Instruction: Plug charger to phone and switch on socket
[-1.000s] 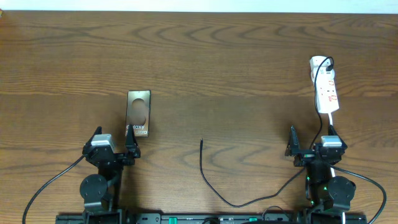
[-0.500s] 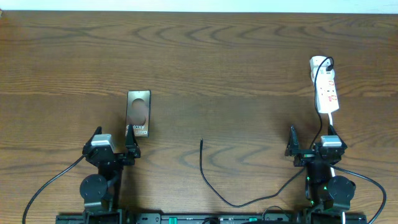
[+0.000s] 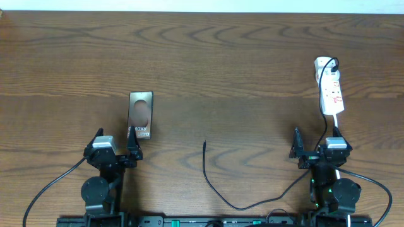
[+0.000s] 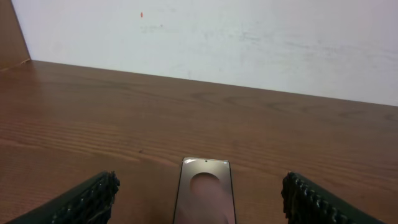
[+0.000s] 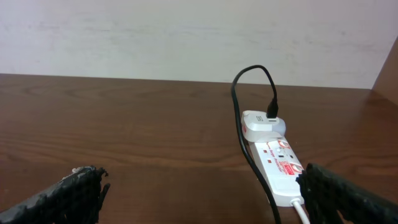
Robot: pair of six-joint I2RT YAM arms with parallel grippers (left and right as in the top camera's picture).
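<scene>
The phone (image 3: 140,115) lies flat on the table at the left, bronze face up with white lettering. It also shows in the left wrist view (image 4: 205,190), just ahead of and between the fingers of my open left gripper (image 3: 115,146). The white socket strip (image 3: 331,87) lies at the far right and shows in the right wrist view (image 5: 278,162). The charger's plug end sits in a white adapter (image 5: 262,122) at the strip's far end. The thin black cable (image 3: 214,186) runs along the front, its loose tip near the table's middle. My right gripper (image 3: 317,146) is open, just in front of the strip.
The strip's white cord (image 5: 301,211) runs back under the right finger. Thicker black arm cables (image 3: 50,189) trail from both grippers at the front edge. A pale wall (image 4: 205,37) stands behind the table's far edge.
</scene>
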